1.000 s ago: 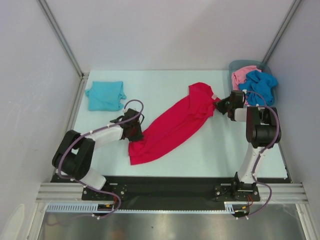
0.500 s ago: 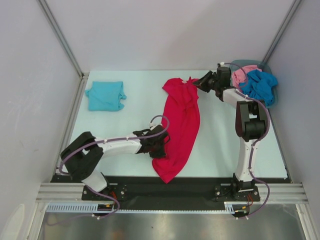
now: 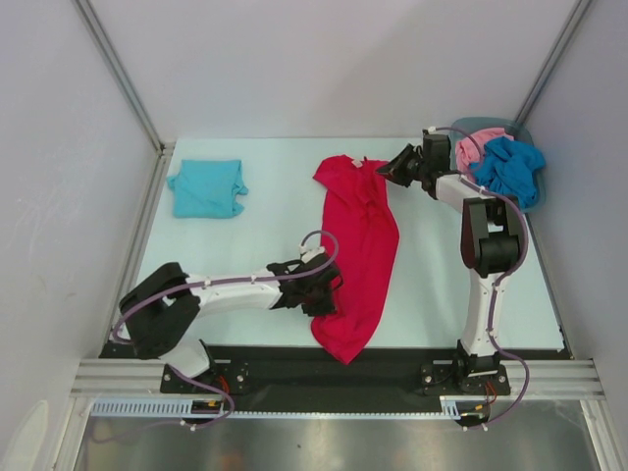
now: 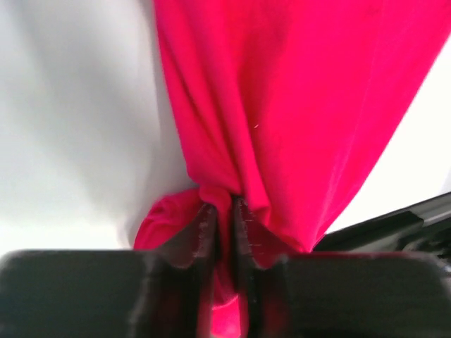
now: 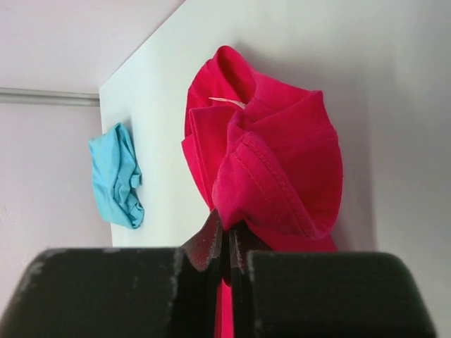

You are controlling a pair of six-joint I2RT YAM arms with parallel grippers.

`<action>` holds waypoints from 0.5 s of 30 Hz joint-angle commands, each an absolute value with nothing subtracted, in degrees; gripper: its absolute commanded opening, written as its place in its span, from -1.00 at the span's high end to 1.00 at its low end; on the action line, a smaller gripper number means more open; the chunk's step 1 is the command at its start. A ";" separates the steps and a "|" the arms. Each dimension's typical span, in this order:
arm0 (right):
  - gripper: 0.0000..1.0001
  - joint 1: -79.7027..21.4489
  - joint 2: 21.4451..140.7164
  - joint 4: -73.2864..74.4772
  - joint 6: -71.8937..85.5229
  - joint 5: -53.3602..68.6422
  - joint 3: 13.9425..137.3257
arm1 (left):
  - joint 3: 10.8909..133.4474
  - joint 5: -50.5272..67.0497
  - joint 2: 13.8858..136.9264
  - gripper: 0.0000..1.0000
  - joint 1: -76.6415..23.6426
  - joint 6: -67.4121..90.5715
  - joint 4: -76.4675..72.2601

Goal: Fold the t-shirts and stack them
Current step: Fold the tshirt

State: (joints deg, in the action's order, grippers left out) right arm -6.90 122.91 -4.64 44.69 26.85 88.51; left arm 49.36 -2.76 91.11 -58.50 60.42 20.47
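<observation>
A red t-shirt (image 3: 358, 235) lies stretched lengthwise down the middle of the table, collar end at the back, hem end hanging near the front edge. My left gripper (image 3: 329, 294) is starting to open on a bunched fold of its lower left edge, seen close in the left wrist view (image 4: 225, 208) with red cloth (image 4: 296, 105) between the jaws. My right gripper (image 3: 388, 169) is shut on the shoulder end by the collar; in the right wrist view (image 5: 227, 229) the red cloth (image 5: 275, 162) bulges above the fingers. A folded teal t-shirt (image 3: 208, 187) lies at the back left.
A grey bin (image 3: 471, 126) at the back right corner holds a pink t-shirt (image 3: 478, 149) and a blue t-shirt (image 3: 510, 167). The right arm's elbow stands close beside the bin. White walls and metal posts ring the table. The teal t-shirt (image 5: 116, 176) shows far left of the right wrist view.
Both arms swung the red t-shirt from a diagonal lie to a near lengthwise one. The left gripper moved right and toward the front edge; the right gripper moved to the back.
</observation>
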 commanded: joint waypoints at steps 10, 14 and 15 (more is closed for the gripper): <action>0.16 -7.47 111.99 -7.83 40.08 19.09 84.46 | 43.77 -10.19 80.78 -0.46 -58.98 62.14 21.44; 0.10 -7.47 107.25 -4.84 38.59 12.15 83.32 | 42.89 -12.21 78.15 -0.47 -58.98 61.09 22.32; 0.10 -7.47 105.92 -3.53 38.41 10.30 82.36 | 42.28 -12.65 77.53 -0.47 -58.97 61.00 22.32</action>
